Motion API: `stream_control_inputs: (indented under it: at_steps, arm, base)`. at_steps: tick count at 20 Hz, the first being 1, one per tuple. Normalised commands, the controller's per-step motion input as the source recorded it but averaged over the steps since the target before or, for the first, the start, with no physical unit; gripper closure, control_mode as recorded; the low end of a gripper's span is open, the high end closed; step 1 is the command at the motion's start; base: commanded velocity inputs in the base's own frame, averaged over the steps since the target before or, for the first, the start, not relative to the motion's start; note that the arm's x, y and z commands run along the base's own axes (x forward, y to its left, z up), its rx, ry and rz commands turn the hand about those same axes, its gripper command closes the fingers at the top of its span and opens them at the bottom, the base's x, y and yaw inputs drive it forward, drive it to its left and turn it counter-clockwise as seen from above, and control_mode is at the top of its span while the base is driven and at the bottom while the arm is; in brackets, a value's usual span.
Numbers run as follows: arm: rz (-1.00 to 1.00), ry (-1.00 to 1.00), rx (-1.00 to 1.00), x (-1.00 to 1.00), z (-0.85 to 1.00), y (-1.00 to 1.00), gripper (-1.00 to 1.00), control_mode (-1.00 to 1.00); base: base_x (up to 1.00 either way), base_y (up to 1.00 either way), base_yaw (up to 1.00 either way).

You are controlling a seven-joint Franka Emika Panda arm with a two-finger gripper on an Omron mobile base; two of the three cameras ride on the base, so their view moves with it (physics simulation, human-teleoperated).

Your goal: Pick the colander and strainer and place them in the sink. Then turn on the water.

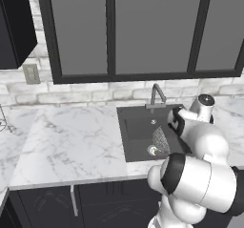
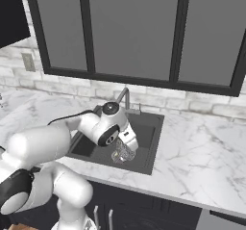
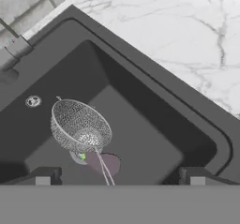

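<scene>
The sink [image 3: 154, 110] lies below me with the strainer [image 3: 80, 126] resting on its floor by the drain, handle toward me. My gripper [image 3: 120, 176] hangs above, jaws wide and empty. I should lift straight up, clearing that handle.

The arm [image 1: 200, 141] hides the sink's [image 1: 136, 127] right side.

wall: I see whitish brick [image 1: 95, 94], outlet [image 1: 31, 73]
window: dark-framed panes [image 1: 143, 29]
desk: white marble [image 1: 71, 143]
cabinets: dark doors below [image 1: 109, 205]
</scene>
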Motion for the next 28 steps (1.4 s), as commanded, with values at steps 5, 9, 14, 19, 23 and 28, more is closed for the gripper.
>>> stream_control_inputs:
  at_steps: [5, 9, 14, 19, 23, 28]
  arm:
    - [0.06, 0.12, 0.0, -0.02, 1.0, 0.12, -1.0, -1.0]
    - [0.06, 0.12, 0.0, -0.18, 1.0, 0.06, -1.0, -1.0]
    - [0.08, 0.07, 0.0, -0.41, 0.86, 0.07, -1.0, -1.0]
    - [0.08, -0.07, -0.01, -0.7, 0.28, 0.17, -1.0, -1.0]
    - [0.05, -0.09, 0.0, -0.73, 0.0, 0.23, -1.0, -1.0]
    - [0.07, -0.01, 0.0, -0.64, 0.09, 0.24, -1.0, -1.0]
  base:
    - [0.0, 0.0, 0.0]
    - [0.0, 0.0, 0.0]
    - [0.0, 0.0, 0.0]
    - [0.0, 0.0, 0.0]
    - [0.0, 0.0, 0.0]
    - [0.0, 0.0, 0.0]
